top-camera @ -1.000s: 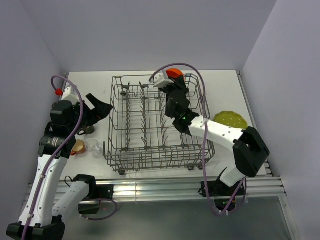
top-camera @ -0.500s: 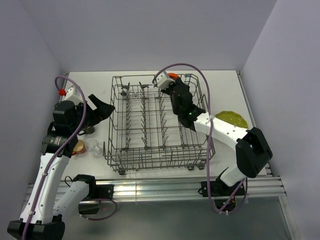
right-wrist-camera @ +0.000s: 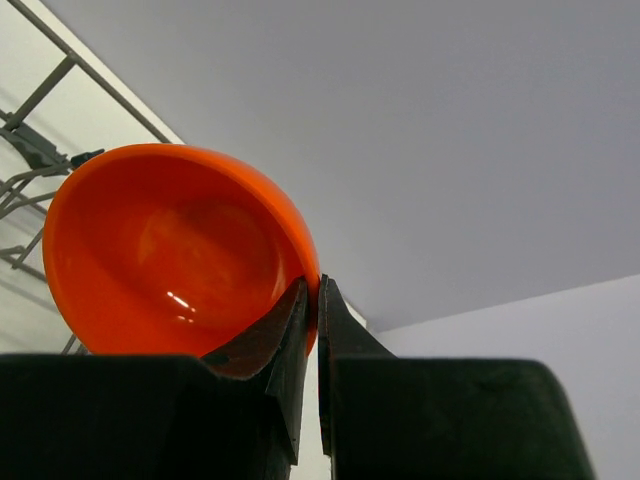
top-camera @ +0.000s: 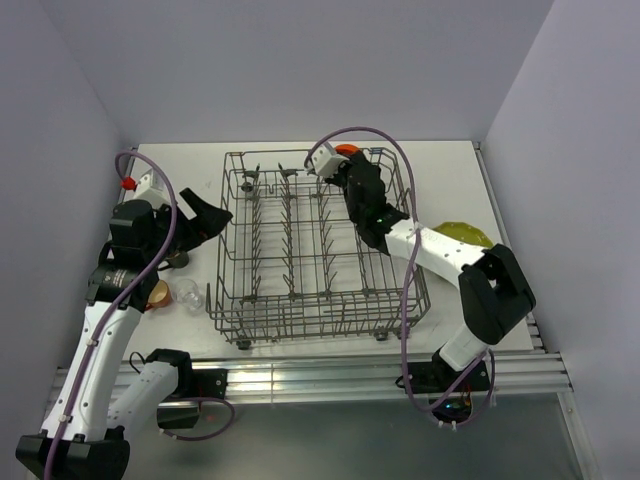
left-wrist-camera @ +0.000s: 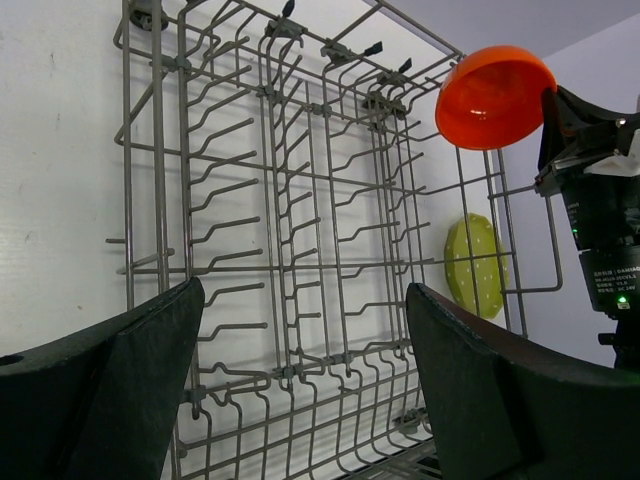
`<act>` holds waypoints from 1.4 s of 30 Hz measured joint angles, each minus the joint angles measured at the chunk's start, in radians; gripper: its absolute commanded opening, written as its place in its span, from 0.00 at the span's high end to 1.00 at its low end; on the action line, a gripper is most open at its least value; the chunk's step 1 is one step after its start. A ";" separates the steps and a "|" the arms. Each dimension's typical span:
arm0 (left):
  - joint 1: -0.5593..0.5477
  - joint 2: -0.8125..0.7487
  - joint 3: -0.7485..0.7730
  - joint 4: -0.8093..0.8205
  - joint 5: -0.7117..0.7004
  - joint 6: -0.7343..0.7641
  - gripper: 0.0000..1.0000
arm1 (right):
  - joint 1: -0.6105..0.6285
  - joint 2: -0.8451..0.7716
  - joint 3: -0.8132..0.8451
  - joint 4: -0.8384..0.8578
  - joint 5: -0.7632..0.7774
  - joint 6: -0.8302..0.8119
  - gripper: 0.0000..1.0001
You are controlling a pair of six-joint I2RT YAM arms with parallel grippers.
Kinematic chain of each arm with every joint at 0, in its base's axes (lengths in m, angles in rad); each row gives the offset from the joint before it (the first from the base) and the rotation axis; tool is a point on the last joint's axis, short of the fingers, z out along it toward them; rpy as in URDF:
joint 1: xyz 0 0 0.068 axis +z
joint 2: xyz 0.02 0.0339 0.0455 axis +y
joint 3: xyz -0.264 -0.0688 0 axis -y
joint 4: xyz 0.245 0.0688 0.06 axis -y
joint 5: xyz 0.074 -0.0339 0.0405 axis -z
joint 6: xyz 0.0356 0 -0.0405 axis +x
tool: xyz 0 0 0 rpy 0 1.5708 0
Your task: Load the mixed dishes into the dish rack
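My right gripper point(right-wrist-camera: 312, 288) is clenched on the rim of the bowl point(right-wrist-camera: 170, 250), holding it at the far edge of the rack point(top-camera: 218, 240), about 1 o'clock. My left gripper point(left-wrist-camera: 300, 300) gapes empty at the rack's 9 o'clock.

The bowl point(left-wrist-camera: 495, 95), upper right of the left wrist view, is glossy bright orange. At centre right, the plate point(left-wrist-camera: 477, 265) is yellow-green with pale dots. The dish rack point(left-wrist-camera: 160, 200) is plain grey wire on a white desk point(left-wrist-camera: 60, 150). The left hand point(top-camera: 205, 220) and right hand point(right-wrist-camera: 312, 290) are matte black.
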 measured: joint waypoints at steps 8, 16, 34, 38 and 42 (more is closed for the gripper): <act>0.000 -0.002 -0.002 0.004 0.001 0.000 0.11 | -0.002 0.098 -0.014 0.088 -0.012 -0.122 1.00; 0.000 -0.003 -0.002 0.004 0.000 0.004 0.11 | -0.004 0.130 -0.108 0.279 -0.027 -0.293 1.00; 0.000 0.000 -0.002 0.007 0.001 0.023 0.11 | -0.013 0.160 -0.268 0.587 -0.162 -0.512 1.00; 0.000 0.000 -0.002 0.015 0.002 0.023 0.11 | 0.000 0.150 -0.305 0.599 -0.181 -0.525 1.00; 0.000 -0.002 -0.009 0.025 0.003 0.021 0.11 | 0.023 0.149 -0.315 0.587 -0.184 -0.545 1.00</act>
